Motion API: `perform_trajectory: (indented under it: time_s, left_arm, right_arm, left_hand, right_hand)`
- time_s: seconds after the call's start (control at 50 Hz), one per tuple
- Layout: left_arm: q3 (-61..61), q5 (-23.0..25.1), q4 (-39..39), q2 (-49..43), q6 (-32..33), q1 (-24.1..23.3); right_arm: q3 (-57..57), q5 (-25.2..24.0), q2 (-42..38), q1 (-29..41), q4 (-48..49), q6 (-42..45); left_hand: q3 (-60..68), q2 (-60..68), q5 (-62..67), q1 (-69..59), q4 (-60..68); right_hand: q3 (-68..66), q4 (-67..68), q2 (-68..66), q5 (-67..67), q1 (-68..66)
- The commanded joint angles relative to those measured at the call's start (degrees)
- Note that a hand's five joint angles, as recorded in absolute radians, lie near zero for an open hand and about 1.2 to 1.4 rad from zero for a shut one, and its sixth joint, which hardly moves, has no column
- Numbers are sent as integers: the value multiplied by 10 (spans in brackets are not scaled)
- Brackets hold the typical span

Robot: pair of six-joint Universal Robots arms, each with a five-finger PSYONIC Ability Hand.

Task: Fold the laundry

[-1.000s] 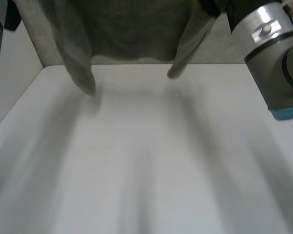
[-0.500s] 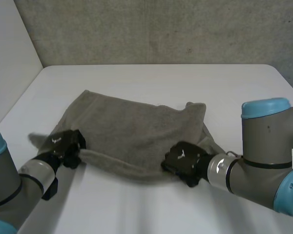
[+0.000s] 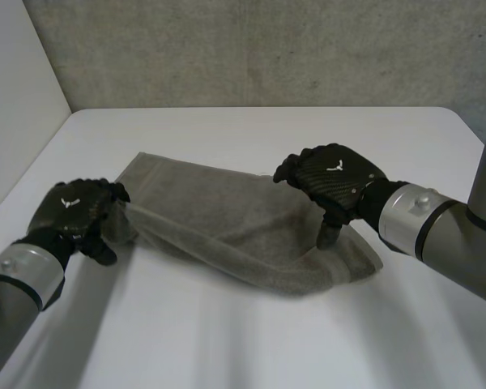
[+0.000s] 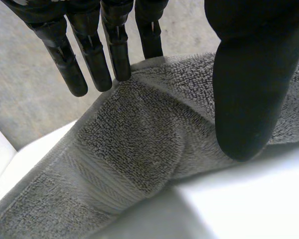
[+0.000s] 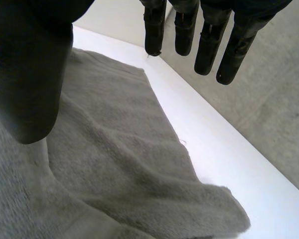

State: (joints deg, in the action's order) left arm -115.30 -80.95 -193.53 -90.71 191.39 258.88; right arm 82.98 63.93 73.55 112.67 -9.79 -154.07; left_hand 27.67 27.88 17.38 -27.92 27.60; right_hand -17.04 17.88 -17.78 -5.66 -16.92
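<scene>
Hanging over towel point(image 3: 227, 217), fingers spread: left hand point(image 3: 71, 212), right hand point(image 3: 334, 180); contact unclear.

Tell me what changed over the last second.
The towel, hanging high a second ago, came down onto the table. Both hands then opened and released its near edge: the left hand is at its left end, the right hand rose above its right part. The towel stays roughly where it landed.

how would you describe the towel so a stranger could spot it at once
Look at the white table. In its middle lies a rumpled grey towel, the left hand at one end, the right hand above the other. It is the only cloth: grey, while the hands are black.
</scene>
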Motion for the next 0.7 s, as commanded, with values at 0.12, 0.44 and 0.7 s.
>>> perform_trajectory:
  time_s: [0.12,0.44,0.7]
  left_arm:
    - [38,11,2,-23,-1,59]
    - [5,84,3,-18,-1,112]
    - [-3,105,-1,-24,-2,163]
  right_arm:
    - [-84,102,-96,-9,-98,47]
    - [-157,115,-198,-11,-103,34]
    - [-189,115,-239,-8,-120,-3]
  left_hand:
    - [16,13,18,-13,16]
    - [21,18,23,-18,21]
    - [11,8,13,-8,11]
  right_hand:
    - [-16,8,-9,-30,-17]
    - [-142,134,-135,-156,-144]
    - [-144,136,-137,-158,-145]
